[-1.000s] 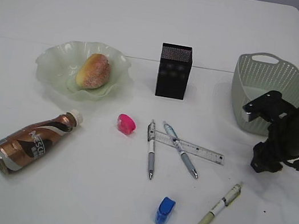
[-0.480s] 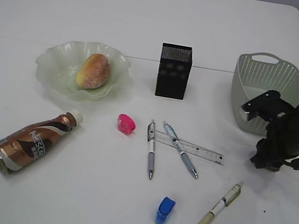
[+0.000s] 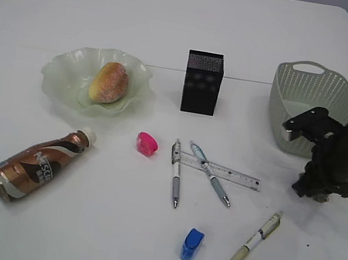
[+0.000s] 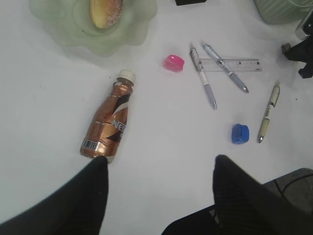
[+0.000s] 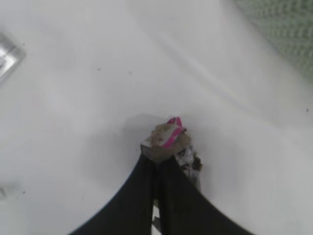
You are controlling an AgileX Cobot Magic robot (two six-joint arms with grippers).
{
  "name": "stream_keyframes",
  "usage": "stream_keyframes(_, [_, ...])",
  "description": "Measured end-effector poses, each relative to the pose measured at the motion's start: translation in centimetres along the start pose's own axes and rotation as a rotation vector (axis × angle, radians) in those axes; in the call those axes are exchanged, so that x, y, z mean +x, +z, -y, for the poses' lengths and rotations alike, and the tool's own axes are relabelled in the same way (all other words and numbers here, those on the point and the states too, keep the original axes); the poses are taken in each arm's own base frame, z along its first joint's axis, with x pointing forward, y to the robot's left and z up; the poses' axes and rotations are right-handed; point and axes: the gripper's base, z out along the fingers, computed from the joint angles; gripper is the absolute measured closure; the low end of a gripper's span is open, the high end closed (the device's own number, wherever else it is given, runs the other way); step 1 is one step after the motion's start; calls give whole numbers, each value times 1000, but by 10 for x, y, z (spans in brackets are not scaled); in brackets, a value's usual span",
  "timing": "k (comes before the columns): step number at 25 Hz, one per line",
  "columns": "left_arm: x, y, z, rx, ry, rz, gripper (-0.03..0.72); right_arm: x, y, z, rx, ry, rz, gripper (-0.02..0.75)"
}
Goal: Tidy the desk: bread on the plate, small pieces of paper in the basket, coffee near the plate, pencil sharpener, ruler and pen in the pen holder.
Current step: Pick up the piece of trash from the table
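Pinching a paper scrap (image 5: 167, 136), the right end effector (image 3: 306, 189) hangs beside the basket (image 3: 310, 107), ruler (image 3: 220, 171) nearby.

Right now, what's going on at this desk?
The right tool is shut on a scrap of paper low over the table beside the basket. The left tool hangs open, high on the near side of the coffee bottle. The bread is on the plate; pens, ruler and sharpeners lie loose.
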Motion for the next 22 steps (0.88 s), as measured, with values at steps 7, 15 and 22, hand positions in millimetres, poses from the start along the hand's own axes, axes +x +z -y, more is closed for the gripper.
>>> stream_keyframes(7, [0,0,0,0,0,0,201,1,-26,-3,-29,55,-11,725])
stream_keyframes(15, [0,0,0,2,-1,0,201,5,-56,-12,-112,140,-34,725])
stream_keyframes(22, [0,0,0,4,-1,-1,201,0,-92,-9,-94,265,8,725])
